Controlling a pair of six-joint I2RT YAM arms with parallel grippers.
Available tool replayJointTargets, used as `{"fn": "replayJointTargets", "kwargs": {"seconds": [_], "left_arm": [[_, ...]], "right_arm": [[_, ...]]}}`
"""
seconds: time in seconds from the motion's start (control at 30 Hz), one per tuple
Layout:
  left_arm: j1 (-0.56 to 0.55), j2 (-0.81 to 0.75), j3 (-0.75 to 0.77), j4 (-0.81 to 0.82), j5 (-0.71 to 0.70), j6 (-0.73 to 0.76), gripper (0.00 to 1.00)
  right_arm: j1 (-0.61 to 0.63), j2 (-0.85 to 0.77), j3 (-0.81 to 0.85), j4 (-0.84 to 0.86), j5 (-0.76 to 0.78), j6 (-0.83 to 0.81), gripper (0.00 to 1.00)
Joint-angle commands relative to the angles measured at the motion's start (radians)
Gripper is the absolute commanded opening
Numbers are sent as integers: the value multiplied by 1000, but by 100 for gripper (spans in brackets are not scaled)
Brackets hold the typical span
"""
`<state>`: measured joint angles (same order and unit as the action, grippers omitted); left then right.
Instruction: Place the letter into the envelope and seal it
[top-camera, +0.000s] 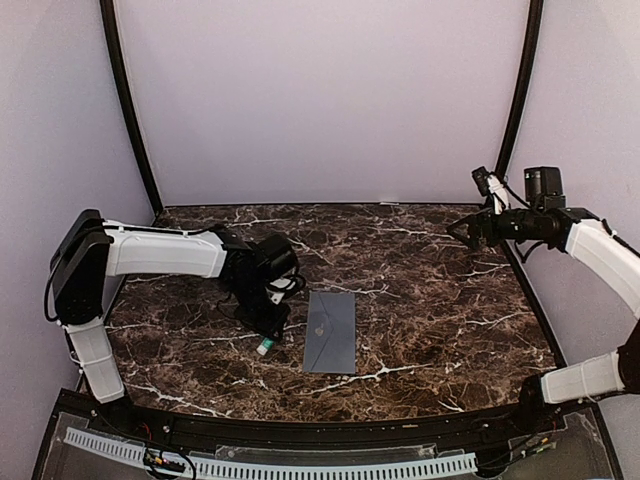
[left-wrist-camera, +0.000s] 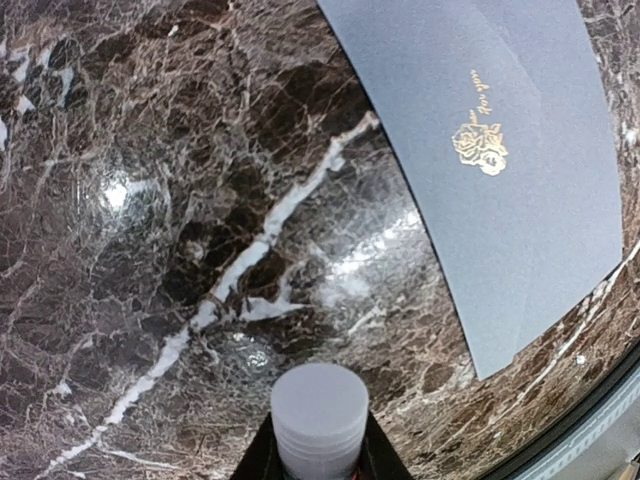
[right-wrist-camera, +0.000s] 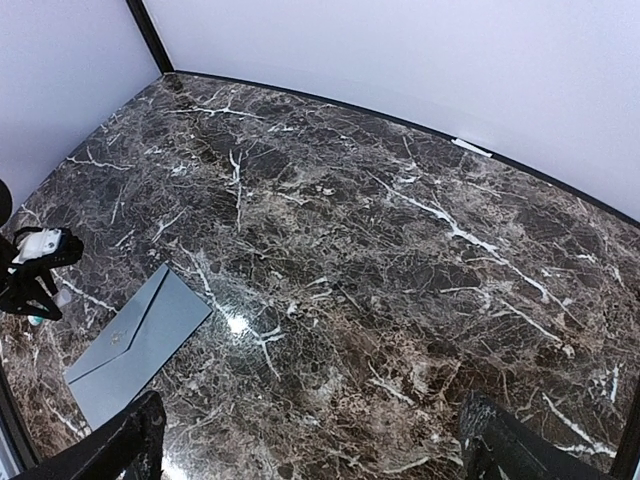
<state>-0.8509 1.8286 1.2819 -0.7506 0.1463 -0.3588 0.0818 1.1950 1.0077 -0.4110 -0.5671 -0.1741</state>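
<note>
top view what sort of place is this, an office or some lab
Most likely a robot test booth, not an office: a left arm and right arm mounted at a marble-look table, plain pale walls closing it in.

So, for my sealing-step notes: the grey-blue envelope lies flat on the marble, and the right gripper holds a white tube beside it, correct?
No: the left gripper holds the white tube, as the left wrist view shows; the right gripper is open and empty. The envelope does lie flat.
</note>
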Motion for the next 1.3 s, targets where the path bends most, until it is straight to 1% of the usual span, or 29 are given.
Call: {"fn": "replayJointTargets", "kwargs": {"seconds": [0.0,0.13,0.2,0.33,0.37,0.43,0.93,1.1,1.2,1.27], "left_arm": [[3,25,24,-24,-41,11,22],[3,43,18,3,-36,4,22],[3,50,14,18,-32,1,26],[3,73,5,38,-28,-2,35],[3,78,5,40,-27,-2,41],[3,88,5,41,-25,-2,46],[4,83,16,43,-11,9,50],[3,9,59,29,-26,43,50],[4,-62,105,13,-47,66,56],[8,-148,142,18,-88,99,60]], "right_arm": [[-8,-20,-32,69,-25,-8,99],[-8,-36,-55,81,-56,-10,99],[-8,-29,-53,78,-64,-11,99],[-8,-19,-52,76,-72,-17,99],[-8,-20,-54,77,-72,-17,99],[-8,-22,-58,80,-76,-18,99],[-8,-15,-60,80,-87,-22,99],[-8,-17,-59,98,-89,14,99],[-8,-19,-48,106,-77,55,99],[-8,-25,-38,116,-50,92,99]]}}
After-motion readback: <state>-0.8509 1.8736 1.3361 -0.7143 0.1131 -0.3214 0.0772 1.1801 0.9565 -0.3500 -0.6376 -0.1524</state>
